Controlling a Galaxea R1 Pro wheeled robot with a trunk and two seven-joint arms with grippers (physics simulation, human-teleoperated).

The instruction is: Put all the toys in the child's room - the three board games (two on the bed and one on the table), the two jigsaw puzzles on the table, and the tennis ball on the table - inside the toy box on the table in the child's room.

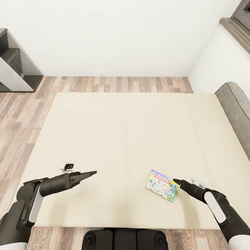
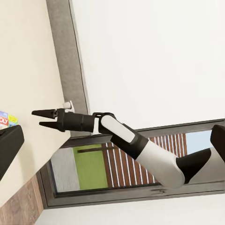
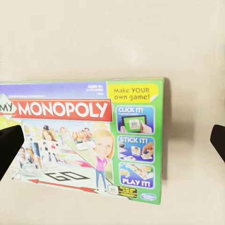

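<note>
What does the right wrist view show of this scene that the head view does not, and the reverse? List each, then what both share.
Right wrist view: the Monopoly box's cover print, readable: "Make YOUR own game!", "CLICK IT!", "STICK IT!", "PLAY IT!".
Head view: the whole bed, the wood floor, the white wall, a grey shelf unit, the left gripper and the right gripper beside the box.
Both: the Monopoly box lying flat on the beige mattress.

Both arms reach forward, low and roughly level. The left gripper (image 1: 91,172) points inward toward the right arm, its fingers parted wide open. The right gripper (image 1: 176,181) also angles inward, its two dark fingers (image 2: 44,113) parted in an open fork.
</note>
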